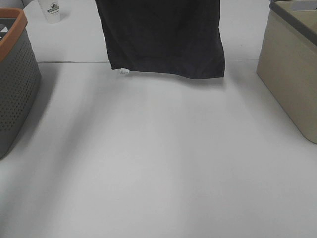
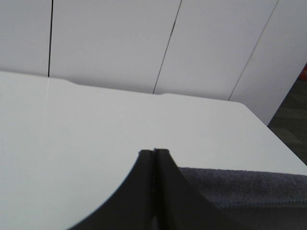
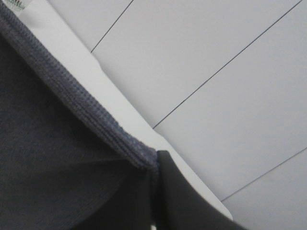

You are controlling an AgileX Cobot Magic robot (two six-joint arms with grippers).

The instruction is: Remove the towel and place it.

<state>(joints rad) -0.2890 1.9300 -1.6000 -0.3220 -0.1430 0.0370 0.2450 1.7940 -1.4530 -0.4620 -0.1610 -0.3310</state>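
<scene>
The dark charcoal towel hangs spread above the far part of the white table, its top running out of the exterior view. Its lower hem floats just over the tabletop, with a small white tag at the lower left corner. Neither gripper shows in the exterior view. In the left wrist view my left gripper is shut, and the towel stretches taut away from its fingers. In the right wrist view my right gripper is shut on the hemmed edge of the towel.
A grey perforated basket with an orange rim stands at the left edge. A beige bin with a dark rim stands at the right. A white paper cup sits at the far left behind the basket.
</scene>
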